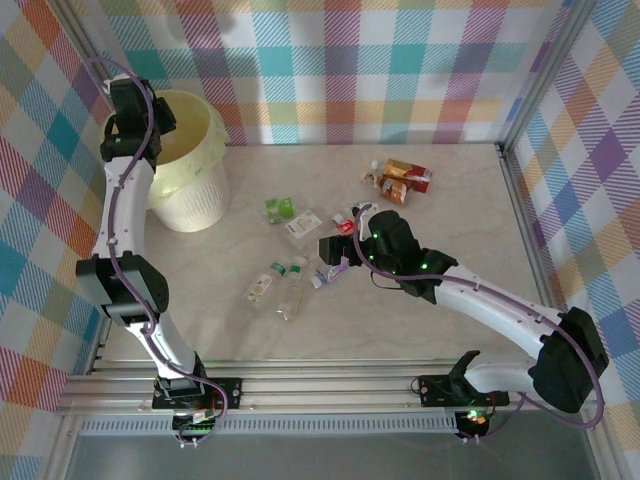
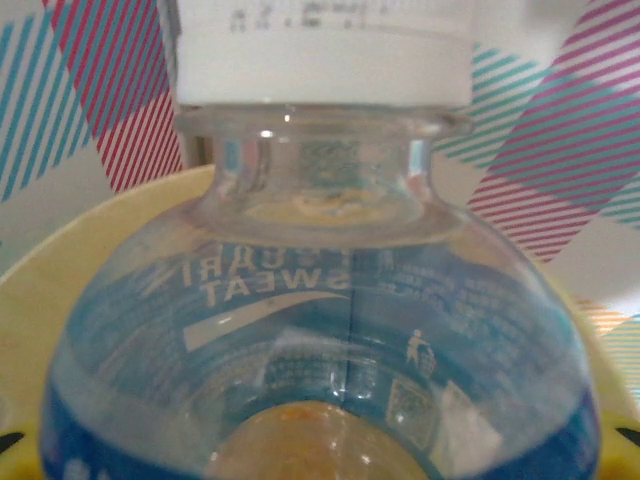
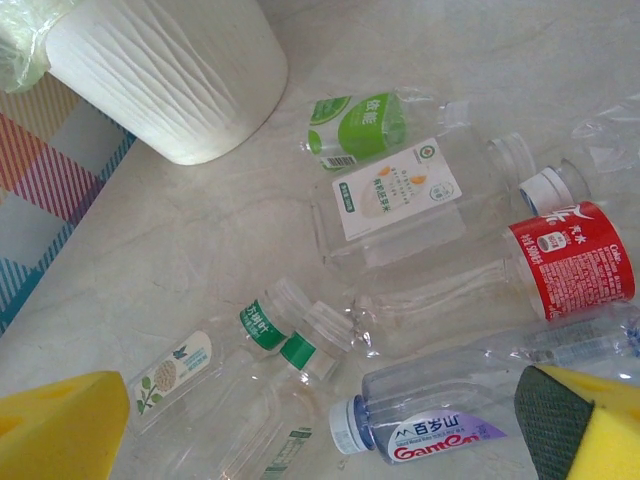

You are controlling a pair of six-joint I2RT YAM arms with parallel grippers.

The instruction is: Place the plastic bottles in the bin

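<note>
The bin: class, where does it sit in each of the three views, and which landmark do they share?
Top external: bin, upper left.
Left wrist: its yellow rim curves behind the blue-labelled bottle.
Right wrist: its ribbed white body, top left.
Shared landmark: the plaid wall.

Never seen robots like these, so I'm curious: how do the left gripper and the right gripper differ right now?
The left gripper is high at the bin, the right gripper low over the table. The left gripper is shut on a blue-label bottle; the right gripper is open and empty, above a purple-label bottle. Both sit on white arms with black joints.
</note>
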